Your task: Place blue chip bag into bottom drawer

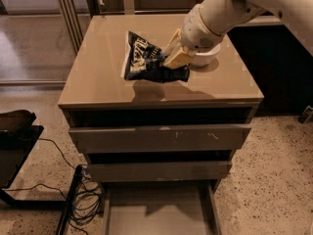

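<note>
At this moment your gripper [175, 60] sat over the right half of the cabinet top [98, 77], just in front of the white bowl [211, 58]. Its 2 tan fingers [180, 57] were pinched closed on the right-hand end of the blue chip bag [145, 58]. The bag tilted up and leftward from that pinch. A shadow lay on the surface under it, so I judged it clear of the top or barely resting on it, well above where it had to go.

The bottom drawer [156, 214] stood pulled out at floor level, its flat tray bare in the part that showed. The 2 drawers above it, the upper [156, 138] and the middle [156, 171], were only slightly out.

Expect the bag to be very light, soft and crinkly. It would sag and swing from a 1-sided grip, and the foil looked slick enough to creep out between the pads. The chips inside were likely brittle, so hard squeezing would have bought you little. The flat sealed end was the better purchase than the puffed middle, and you appeared to have it near that end.

The descent passed both protruding drawer fronts, so a dangling corner could have snagged. You also had loose cables [87, 196] lying left of the drawer.
</note>
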### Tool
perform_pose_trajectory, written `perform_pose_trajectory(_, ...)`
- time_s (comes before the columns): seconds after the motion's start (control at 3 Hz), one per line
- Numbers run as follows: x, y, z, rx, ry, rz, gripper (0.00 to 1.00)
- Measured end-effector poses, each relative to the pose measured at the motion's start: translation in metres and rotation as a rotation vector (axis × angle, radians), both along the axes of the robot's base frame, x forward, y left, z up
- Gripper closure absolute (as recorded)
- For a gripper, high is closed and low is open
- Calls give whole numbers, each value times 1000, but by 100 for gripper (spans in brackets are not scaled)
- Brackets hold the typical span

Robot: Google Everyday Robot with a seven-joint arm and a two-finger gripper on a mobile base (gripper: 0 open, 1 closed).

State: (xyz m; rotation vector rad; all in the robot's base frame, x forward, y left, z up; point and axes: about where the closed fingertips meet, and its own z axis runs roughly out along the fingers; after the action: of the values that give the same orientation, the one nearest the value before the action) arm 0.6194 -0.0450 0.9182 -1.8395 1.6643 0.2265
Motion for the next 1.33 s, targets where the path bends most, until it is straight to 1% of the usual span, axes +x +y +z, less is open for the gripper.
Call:
perform_pose_trajectory(0.33,-41,-11,5,-3,-13,-18,100)
perform_pose_trajectory(0.67,-95,-21,-7,-8,5,-43,100)
perform_pose_trajectory(1.0,-142,-22,-46,20,79,-65,100)
perform_pose_trajectory(1.33,-164,-15,-105,63,206,-84,100)
